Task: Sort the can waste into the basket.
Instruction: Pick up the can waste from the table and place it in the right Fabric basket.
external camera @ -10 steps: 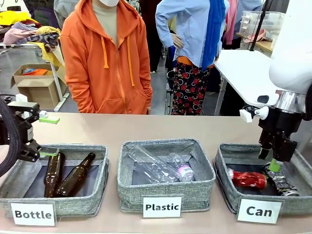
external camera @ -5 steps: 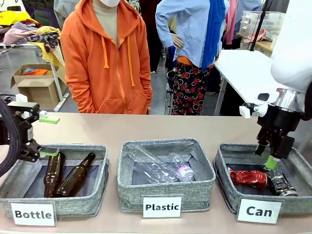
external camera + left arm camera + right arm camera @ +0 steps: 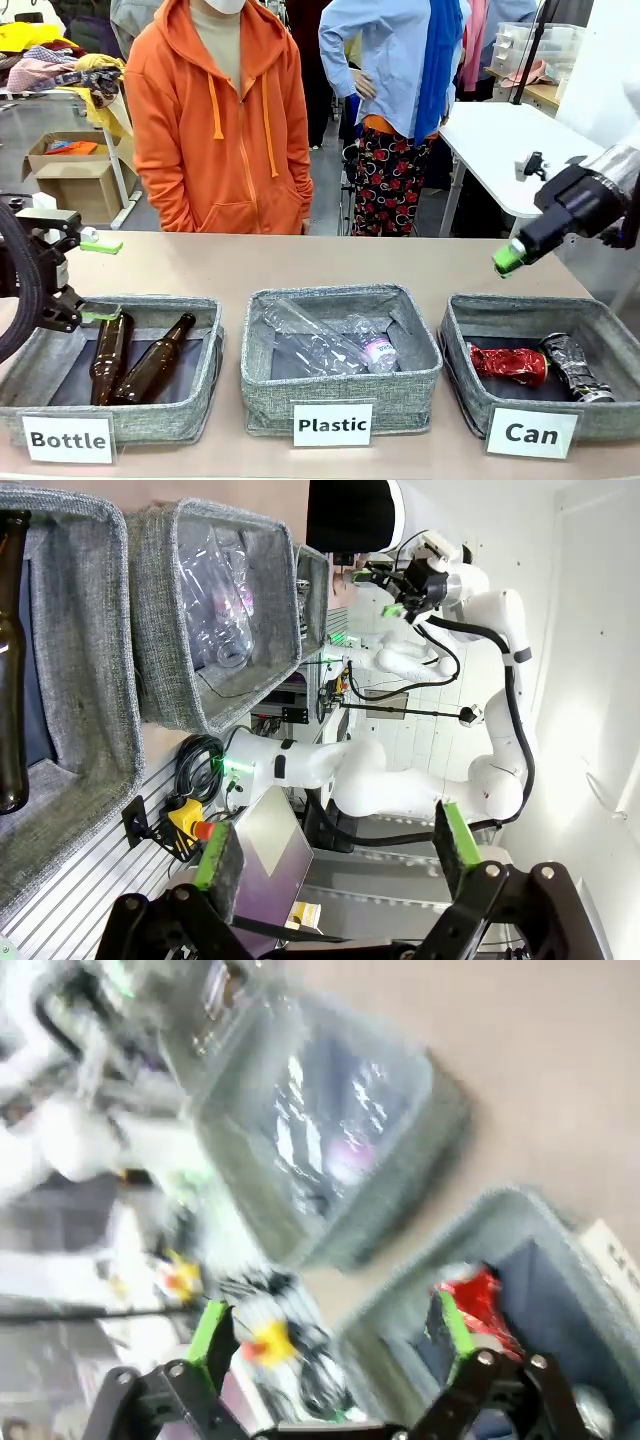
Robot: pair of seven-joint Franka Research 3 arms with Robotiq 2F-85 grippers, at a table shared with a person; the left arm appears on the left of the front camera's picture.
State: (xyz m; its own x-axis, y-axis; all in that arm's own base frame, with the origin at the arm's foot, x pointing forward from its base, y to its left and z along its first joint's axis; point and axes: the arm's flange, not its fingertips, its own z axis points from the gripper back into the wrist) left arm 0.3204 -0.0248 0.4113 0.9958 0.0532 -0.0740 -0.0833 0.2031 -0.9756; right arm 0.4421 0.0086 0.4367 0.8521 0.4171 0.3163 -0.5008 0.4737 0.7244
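The Can basket [image 3: 520,306] stands at the table's right front, with a white "Can" card [image 3: 531,433] on its near wall. Inside it lie the crushed red can [image 3: 510,365] and, to its right, the black-and-silver can [image 3: 575,367]. My right gripper [image 3: 508,260] hangs tilted above the basket's left far corner, open and holding nothing. The blurred right wrist view shows its fingers [image 3: 335,1335] spread over the red can [image 3: 475,1300]. My left gripper [image 3: 100,280] stays open over the Bottle bin's left side, its fingers [image 3: 340,855] apart with nothing between them.
The "Bottle" bin [image 3: 150,305] at the left holds two brown glass bottles [image 3: 150,360]. The middle "Plastic" bin [image 3: 330,296] holds clear plastic bottles [image 3: 330,345]. A person in an orange hoodie [image 3: 215,120] stands at the far edge.
My right gripper has opened off the black-and-silver can, risen out of the Can basket and tilted toward the left. The can stays in the basket. My left arm has not moved.
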